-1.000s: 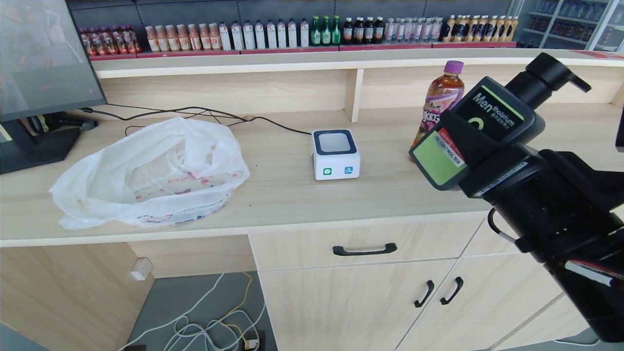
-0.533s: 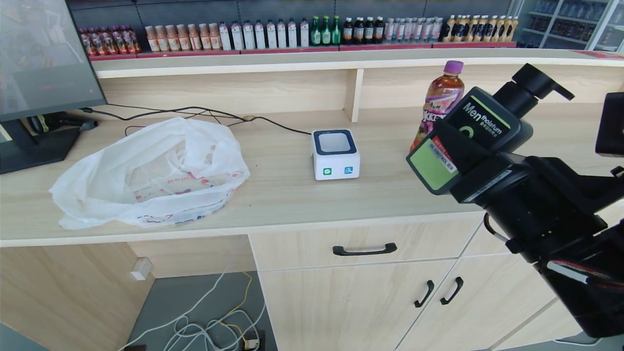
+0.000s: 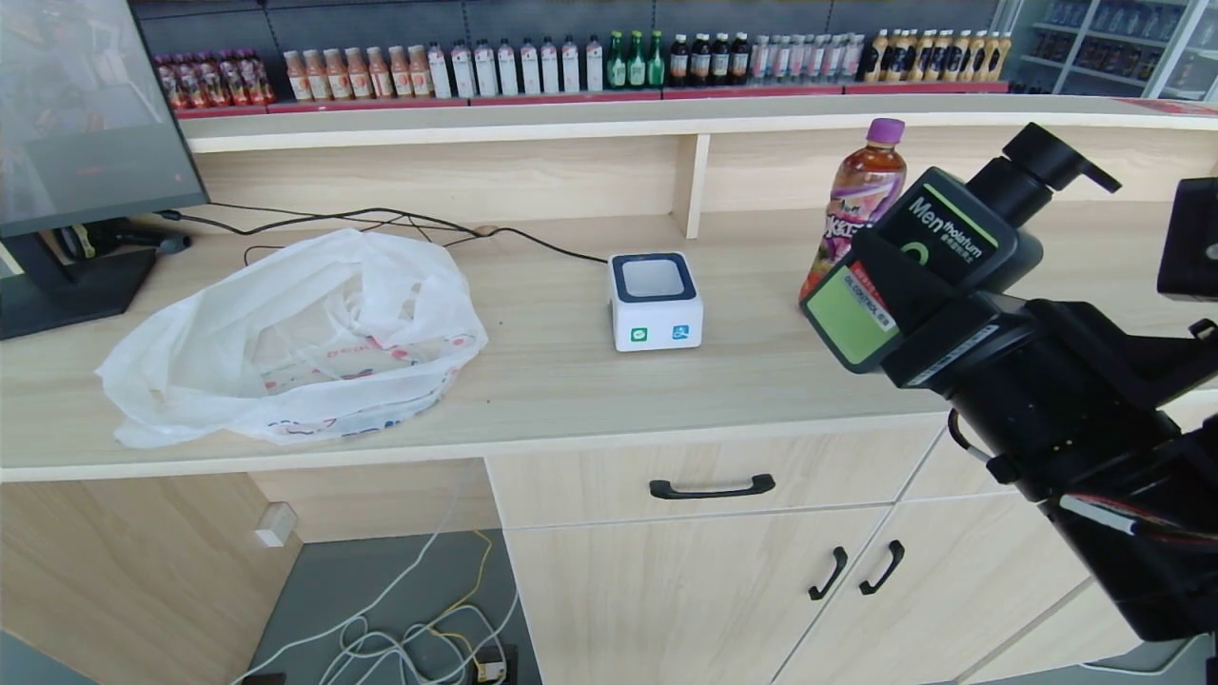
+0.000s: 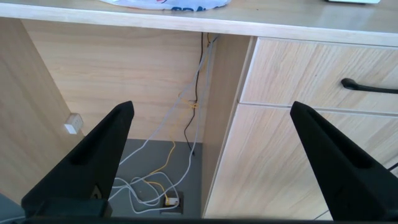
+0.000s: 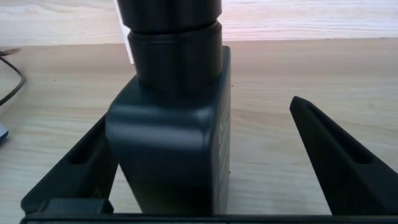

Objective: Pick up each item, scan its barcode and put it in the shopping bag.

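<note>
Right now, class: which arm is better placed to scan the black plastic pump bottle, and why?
Right: the right gripper holds the black plastic pump bottle aloft near the white cube scanner; the left gripper hangs open below the wooden counter.

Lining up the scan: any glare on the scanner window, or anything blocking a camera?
Head view: scanner window has a soft even sheen, no hotspot. Right wrist view: black pump bottle looms close, hiding much of the counter.

Matt black plastic pump bottle (image 3: 952,238), crinkled plastic shopping bag (image 3: 285,333), wood-grain counter (image 3: 571,381)
</note>
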Robot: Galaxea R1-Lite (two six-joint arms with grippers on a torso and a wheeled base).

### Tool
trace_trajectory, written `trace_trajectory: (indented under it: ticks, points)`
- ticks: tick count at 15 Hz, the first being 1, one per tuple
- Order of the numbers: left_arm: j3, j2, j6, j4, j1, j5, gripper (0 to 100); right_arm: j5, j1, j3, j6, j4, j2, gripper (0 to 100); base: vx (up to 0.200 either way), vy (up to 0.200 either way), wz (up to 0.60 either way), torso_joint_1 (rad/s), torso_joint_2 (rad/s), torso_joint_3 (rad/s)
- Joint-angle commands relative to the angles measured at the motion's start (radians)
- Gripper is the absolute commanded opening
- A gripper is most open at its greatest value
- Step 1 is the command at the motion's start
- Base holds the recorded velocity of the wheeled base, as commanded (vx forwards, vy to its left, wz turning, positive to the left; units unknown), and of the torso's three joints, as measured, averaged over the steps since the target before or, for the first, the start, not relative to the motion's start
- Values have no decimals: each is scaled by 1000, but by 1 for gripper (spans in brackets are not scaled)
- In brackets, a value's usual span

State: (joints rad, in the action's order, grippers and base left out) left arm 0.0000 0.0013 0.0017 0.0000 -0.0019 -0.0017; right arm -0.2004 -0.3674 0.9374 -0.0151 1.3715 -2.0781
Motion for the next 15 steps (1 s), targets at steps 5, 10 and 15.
trace_trajectory:
  ticks: [5,10,15]
  points:
    - [0,0,0,0,0,0,100,1,10,58,1,-32,-22,100,0,0,0,0,0,0]
    - [0,0,0,0,0,0,100,-2,8,58,14,-32,-27,0,0,0,0,0,0,0]
    - [0,0,0,0,0,0,100,-8,7,61,15,-32,-20,0,0,0,0,0,0,0]
